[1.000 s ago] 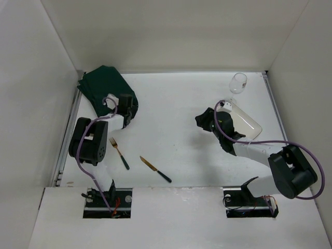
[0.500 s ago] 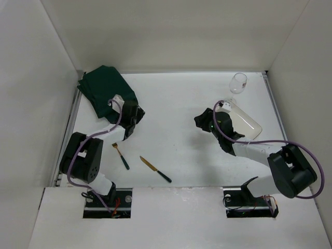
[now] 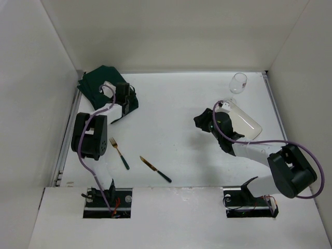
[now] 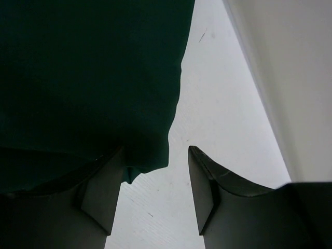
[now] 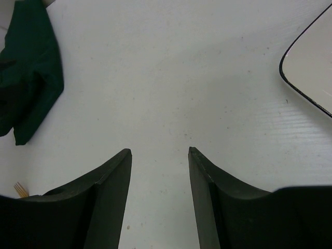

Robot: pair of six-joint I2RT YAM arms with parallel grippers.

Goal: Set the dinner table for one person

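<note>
A crumpled dark green cloth [image 3: 101, 85] lies at the far left corner of the dinner table [image 3: 171, 104]. My left gripper [image 3: 124, 101] hovers at the cloth's near right edge. In the left wrist view that gripper [image 4: 155, 155] is open. The cloth [image 4: 88, 78] fills the upper left, and one cloth corner reaches just in front of the left finger [image 4: 101, 197]. A gold fork [image 3: 119, 153] and a gold knife [image 3: 155, 169], both dark-handled, lie near the front. My right gripper [image 3: 202, 122] stands open over bare table [image 5: 171, 78], next to a white plate [image 3: 245, 122].
A wine glass [image 3: 238, 82] stands upright at the far right behind the plate. White walls close the table at the left, back and right. In the right wrist view the plate's corner [image 5: 311, 67] is at the right, the cloth [image 5: 31, 78] at the left.
My left gripper has opened and let go of the green cloth. It swung forward, then drew back toward the far left. The right arm has not moved.
</note>
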